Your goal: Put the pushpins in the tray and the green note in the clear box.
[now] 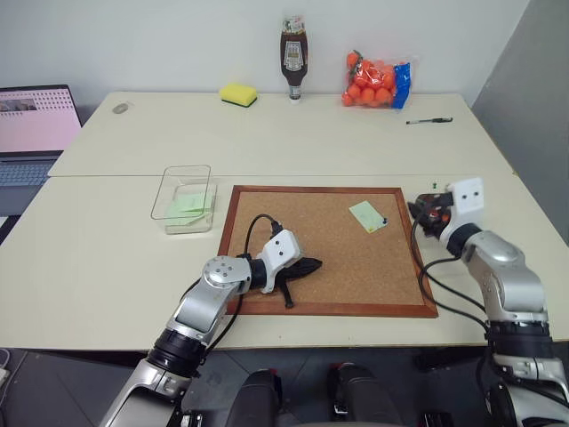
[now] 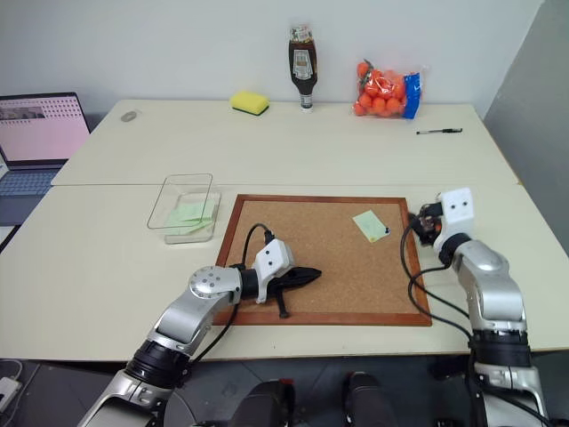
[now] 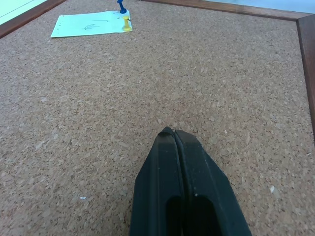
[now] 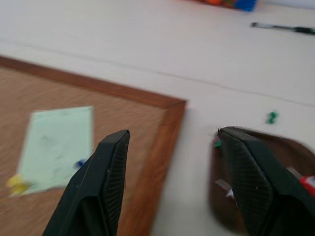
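I had the right claw (image 4: pixel 172 142) spread open with nothing in it, hovering over the corkboard's (image 1: pixel 338 267) corner, the brown tray (image 4: pixel 275 187) right under its outer finger with a green pushpin (image 4: pixel 271 117) lying on the table just past it. The left claw (image 3: pixel 173 140) sat clenched shut on the cork. A green note (image 1: pixel 189 206) was in the clear box (image 1: pixel 169 194) already. Looked like pin pick-up; next I'd grip a pin and take it to the tray.

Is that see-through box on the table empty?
No. The clear box holds a pale green note lying flat on its bottom; whether anything smaller lies inside, cannot tell.
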You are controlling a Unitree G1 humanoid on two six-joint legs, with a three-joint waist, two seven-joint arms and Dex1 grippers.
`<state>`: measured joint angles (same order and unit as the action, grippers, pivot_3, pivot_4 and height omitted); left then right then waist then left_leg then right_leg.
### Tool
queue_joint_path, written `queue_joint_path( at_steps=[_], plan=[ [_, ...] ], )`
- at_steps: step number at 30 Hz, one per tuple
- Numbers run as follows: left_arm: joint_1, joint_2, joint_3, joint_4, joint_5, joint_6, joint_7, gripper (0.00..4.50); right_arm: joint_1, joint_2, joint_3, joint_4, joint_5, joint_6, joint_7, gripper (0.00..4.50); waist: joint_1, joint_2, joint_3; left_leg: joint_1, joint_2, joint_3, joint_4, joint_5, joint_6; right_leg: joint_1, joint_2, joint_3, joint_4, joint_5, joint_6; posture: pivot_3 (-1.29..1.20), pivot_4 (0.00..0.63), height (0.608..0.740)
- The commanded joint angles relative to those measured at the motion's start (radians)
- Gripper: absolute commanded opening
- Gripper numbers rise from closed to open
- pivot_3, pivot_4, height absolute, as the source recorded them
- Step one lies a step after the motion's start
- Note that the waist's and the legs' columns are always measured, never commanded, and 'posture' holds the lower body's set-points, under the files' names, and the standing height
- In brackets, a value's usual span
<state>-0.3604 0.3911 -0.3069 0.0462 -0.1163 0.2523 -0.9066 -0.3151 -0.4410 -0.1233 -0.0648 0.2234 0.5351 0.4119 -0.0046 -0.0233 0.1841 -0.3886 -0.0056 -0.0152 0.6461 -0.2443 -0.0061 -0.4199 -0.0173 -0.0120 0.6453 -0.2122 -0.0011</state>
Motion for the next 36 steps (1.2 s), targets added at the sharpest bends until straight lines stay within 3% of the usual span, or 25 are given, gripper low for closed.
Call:
queue_joint_path(
  at_steps=[1,15,30,36],
  plan=[
    [0.012,0.003,-0.026,0.013,0.011,0.006,-0.018,0.00,0.010,0.028,0.029,-0.077,0.009,0.027,-0.013,3.03,0.000,0.000,0.000,0.000,0.000,0.000,0.000,0.000,0.000,0.000,0.000,0.000,0.000,0.000,0.000,0.00,0.150,0.740],
    [0.009,0.007,-0.026,0.016,0.016,0.003,-0.021,0.00,-0.057,0.091,0.075,0.058,-0.040,-0.025,-0.053,3.03,0.000,0.000,0.000,0.000,-0.001,0.000,0.000,0.000,0.000,0.000,0.000,0.000,0.000,0.000,0.000,0.00,0.150,0.740],
    [0.011,0.009,-0.028,0.017,0.018,0.003,-0.025,0.00,-0.049,0.097,0.087,0.040,-0.062,-0.048,-0.050,0.09,0.000,0.000,0.000,0.000,0.000,0.000,0.000,0.000,0.000,0.000,0.000,0.000,0.000,0.000,0.000,0.00,0.150,0.740],
    [0.012,0.010,-0.032,0.019,0.020,0.005,-0.031,0.00,-0.027,0.115,0.079,-0.025,-0.052,-0.063,-0.055,0.03,0.000,0.000,0.000,-0.001,0.000,0.000,0.000,0.000,0.000,0.000,0.000,0.000,-0.001,0.000,0.000,0.00,0.150,0.740]
  ],
)
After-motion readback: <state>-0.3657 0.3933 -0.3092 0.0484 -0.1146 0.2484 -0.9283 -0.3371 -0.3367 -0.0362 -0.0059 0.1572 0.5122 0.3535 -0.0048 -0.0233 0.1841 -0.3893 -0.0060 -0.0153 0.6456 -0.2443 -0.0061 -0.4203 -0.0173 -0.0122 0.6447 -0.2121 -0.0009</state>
